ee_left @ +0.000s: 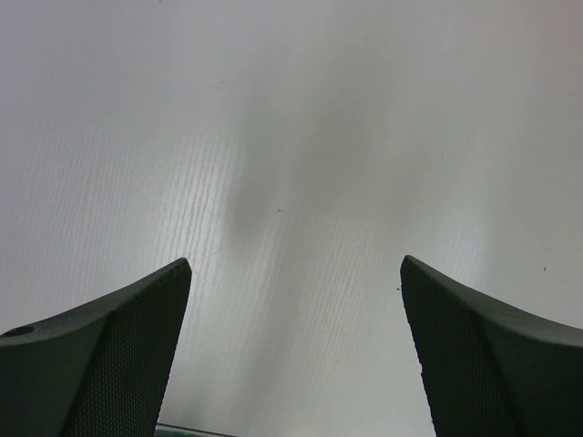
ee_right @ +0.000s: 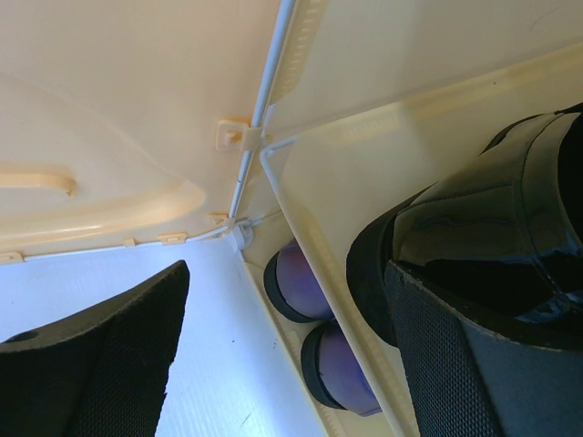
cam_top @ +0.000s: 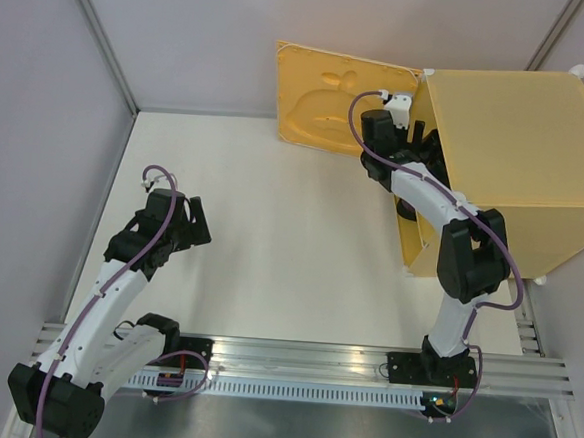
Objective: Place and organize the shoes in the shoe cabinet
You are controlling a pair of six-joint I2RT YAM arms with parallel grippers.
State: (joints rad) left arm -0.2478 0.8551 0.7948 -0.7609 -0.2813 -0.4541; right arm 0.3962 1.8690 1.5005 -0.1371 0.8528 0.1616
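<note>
**Q:** Where is the cabinet (cam_top: 518, 135) located, and how is it set?

**A:** It is found at the far right of the worktop (cam_top: 291, 229). The door (cam_top: 330, 106) is swung fully open to the left, with its embossed inner face turned towards the arms.

**Q:** How is the right tool (ee_right: 287, 266) positioned?

**A:** It is held at the cabinet opening, at the hinge side. The fingers are spread wide and nothing is clamped between them. In the wrist view, a black shoe (ee_right: 483, 228) is seen just beside the right-hand finger (ee_right: 455, 364). The other finger is kept well apart from it, over the white worktop.

**Q:** Where are the shoes?

**A:** The black shoe is seen inside the cabinet frame. Two purple shoes (ee_right: 296, 282) are seen lower in the wrist view, side by side, with rounded ends shown past the cabinet's edge. Whether a second black shoe lies behind the first cannot be determined.

**Q:** What is the state of the left tool (cam_top: 199, 223)?

**A:** It is held over the bare left part of the worktop, well apart from the cabinet. Its fingers are spread wide and nothing is gripped. Only white surface is shown between them in the wrist view.
</note>
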